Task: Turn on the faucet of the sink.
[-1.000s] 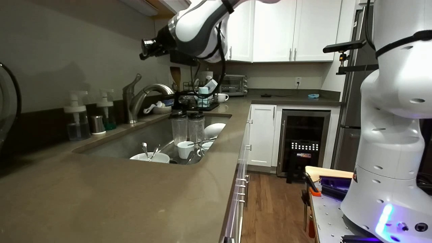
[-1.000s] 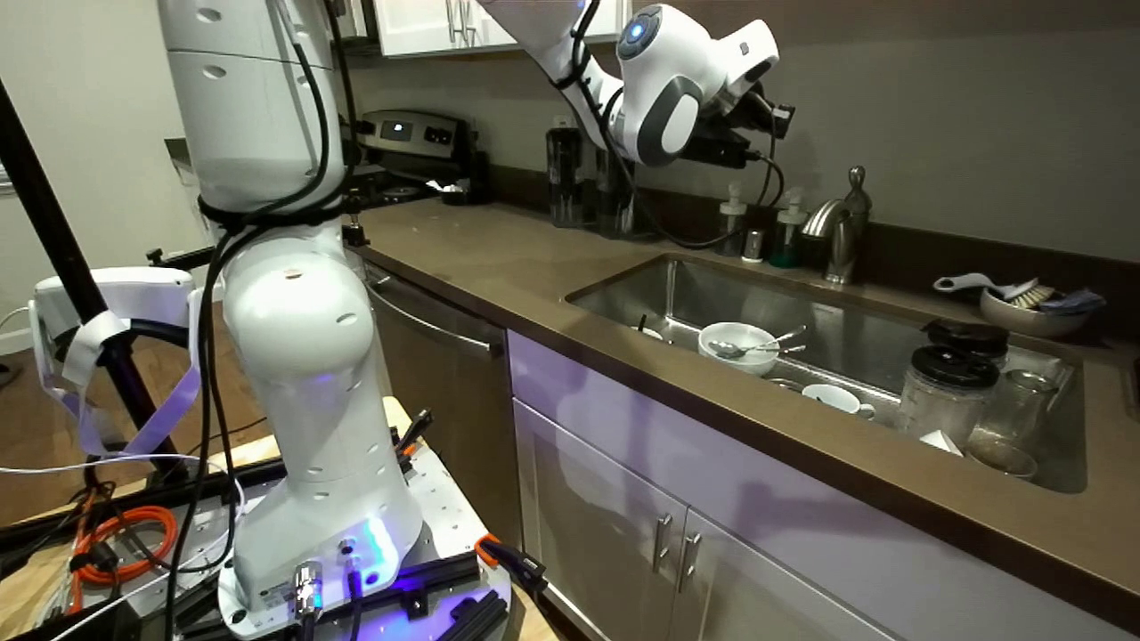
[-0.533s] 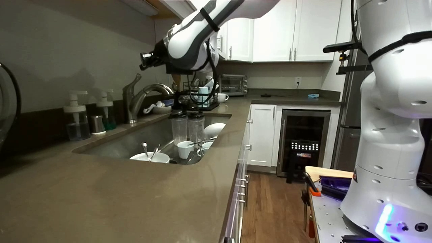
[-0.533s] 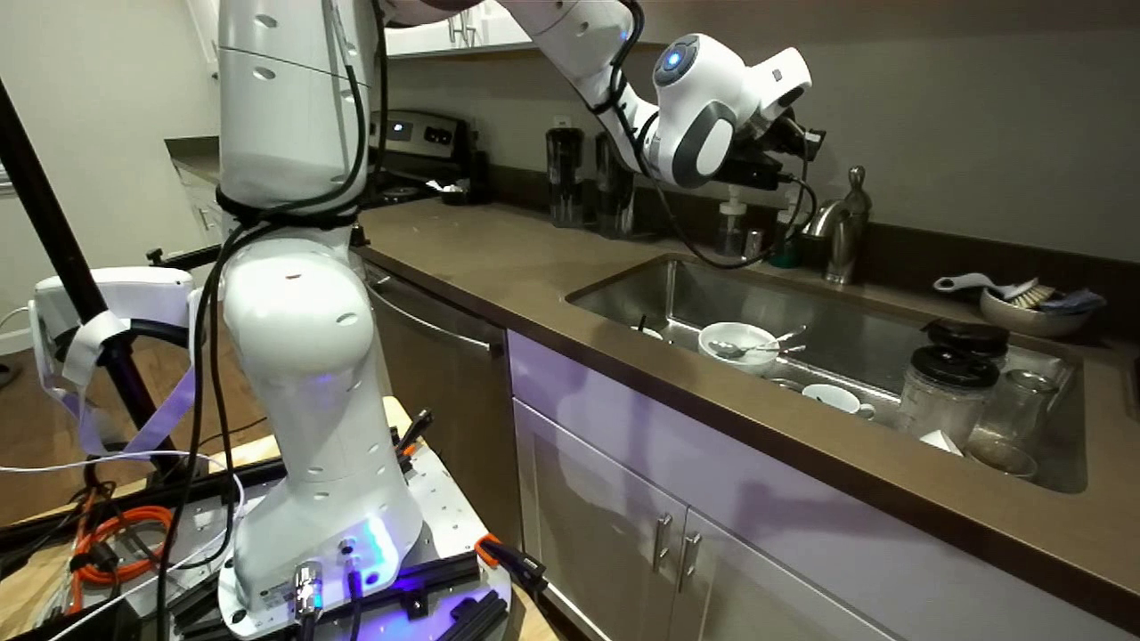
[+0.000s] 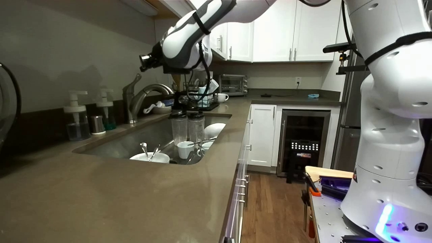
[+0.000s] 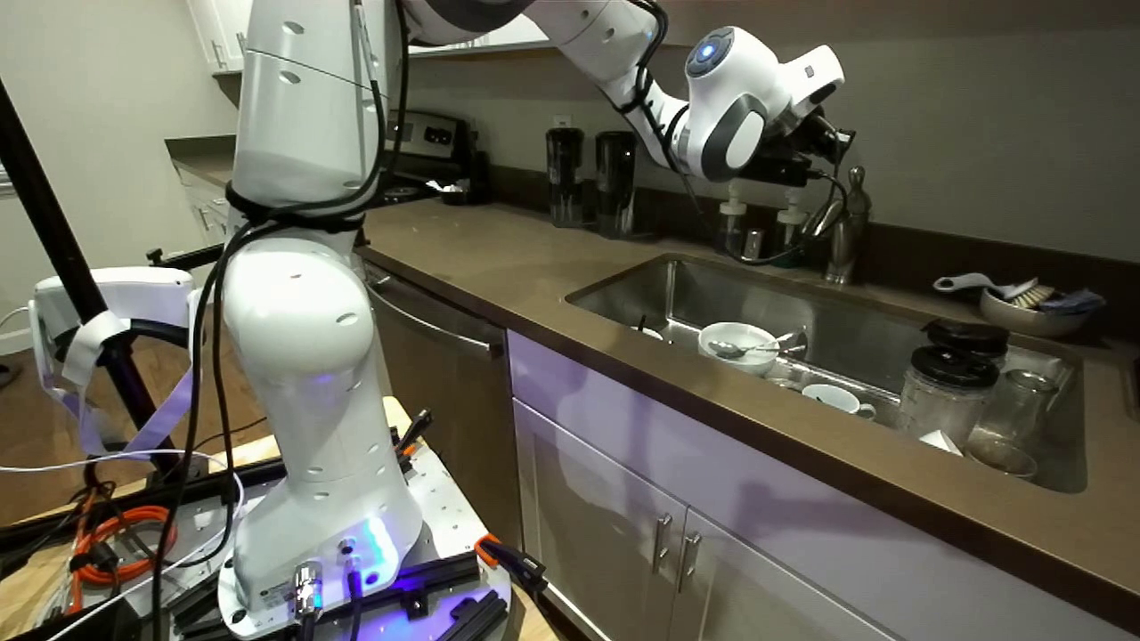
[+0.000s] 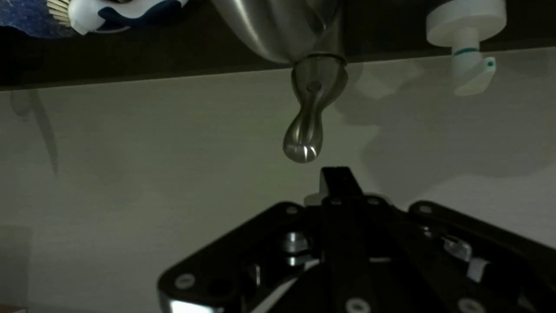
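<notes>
Silvery metal at the back edge of the surface (image 5: 101, 202): that's the faucet (image 5: 135, 106), standing behind the sink (image 6: 873, 338), its lever (image 7: 307, 113) pointing upward. And look at the hand (image 7: 336, 174): fingers pressed together, tips near the lever's rounded end but apart from it in the wrist view! Along that same edge, soap bottles (image 5: 78, 123) stand to one side of the faucet; down in the sink, a white bowl (image 6: 757, 365) with a mug (image 6: 833, 396) near it.

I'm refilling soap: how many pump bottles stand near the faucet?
2: the green-filled bottle beside the faucet, and the other bottle past the metal cup. No others show.
</notes>
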Robot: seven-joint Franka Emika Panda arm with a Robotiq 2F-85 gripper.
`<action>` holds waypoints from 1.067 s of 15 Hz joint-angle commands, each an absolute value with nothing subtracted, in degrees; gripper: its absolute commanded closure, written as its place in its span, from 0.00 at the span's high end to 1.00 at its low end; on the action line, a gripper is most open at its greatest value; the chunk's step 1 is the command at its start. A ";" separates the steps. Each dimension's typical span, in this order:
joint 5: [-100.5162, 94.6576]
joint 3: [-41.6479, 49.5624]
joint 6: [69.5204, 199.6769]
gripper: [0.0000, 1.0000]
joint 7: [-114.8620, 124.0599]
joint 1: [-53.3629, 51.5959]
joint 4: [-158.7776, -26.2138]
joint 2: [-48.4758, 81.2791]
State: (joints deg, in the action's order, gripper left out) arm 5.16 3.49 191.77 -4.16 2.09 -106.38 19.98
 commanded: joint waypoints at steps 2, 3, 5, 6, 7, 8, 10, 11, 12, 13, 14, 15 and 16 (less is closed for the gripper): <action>4.97 5.46 185.59 0.00 -4.28 1.28 -100.59 21.82; 4.85 6.13 185.05 0.00 -4.21 0.96 -99.85 22.17; 4.72 7.65 184.02 0.00 -3.92 0.33 -98.57 22.74; 4.58 9.27 183.43 0.00 -3.70 -0.63 -98.15 22.98; 4.52 10.07 182.78 0.00 -3.63 -1.07 -97.74 23.26; 4.58 10.47 181.46 0.00 -3.60 -1.33 -97.40 23.34; 4.78 10.60 179.65 0.00 -3.64 -1.46 -96.37 24.08; 4.90 10.44 178.71 0.00 -3.63 -1.46 -96.07 24.22; 5.15 9.96 177.87 0.00 -3.61 -1.37 -95.71 24.50; 5.13 9.92 177.09 0.00 -3.61 -1.47 -95.36 24.82; 3.26 7.70 176.40 0.00 -2.25 0.32 -95.01 25.01; 3.43 7.27 176.01 0.00 -2.07 0.44 -94.45 25.56; 3.63 6.74 175.15 0.00 -1.82 0.56 -93.90 26.07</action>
